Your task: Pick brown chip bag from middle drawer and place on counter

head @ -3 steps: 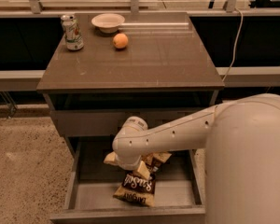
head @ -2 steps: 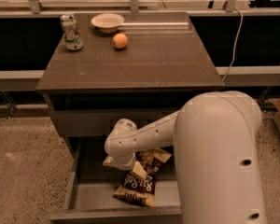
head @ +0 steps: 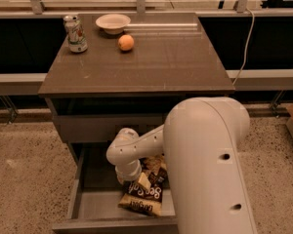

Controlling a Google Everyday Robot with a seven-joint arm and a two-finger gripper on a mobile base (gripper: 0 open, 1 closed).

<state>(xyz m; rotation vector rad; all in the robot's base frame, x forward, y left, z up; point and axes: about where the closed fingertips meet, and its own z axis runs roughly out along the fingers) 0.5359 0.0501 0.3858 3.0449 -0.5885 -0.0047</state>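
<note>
**Step in hand: grasp of the brown chip bag.** Clock directions take 12 o'clock as the far side of the cabinet.

1. The end effector [head: 131, 181] is inside the open middle drawer [head: 73, 202], pointing down. It sits at the 10 o'clock corner of the brown chip bag [head: 145, 197], at or just above the bag's surface. It is still apart, not yet clamped on the bag; whether it is closing cannot be told.
2. The bag lies flat on the drawer floor, toward 3 o'clock of centre. Its right portion is hidden behind the large arm link [head: 210, 169].
3. For a sound grasp, pinch a raised fold or the bag's sealed edge rather than the flat face. Crinkly film probably slips and deforms under light contact.
4. Lift straight up until the bag clears the drawer walls and the closed drawer front [head: 107, 128] at 12 o'clock. Only then move toward the table [head: 156, 69].

**Surroundings and obstructions.**

- The overhanging table edge lies directly above the drawer's rear, so retract toward 6 o'clock before rising.
- On the table, a soda can [head: 76, 33] stands at 10 o'clock, a white bowl [head: 112, 22] at 11 o'clock, and an orange [head: 126, 43] just beside the bowl.
- The table's 3 to 6 o'clock area is the better placement zone.
- A cable [head: 244, 43] hangs off the table's 2 o'clock side, so keep the arm away from it.
</note>
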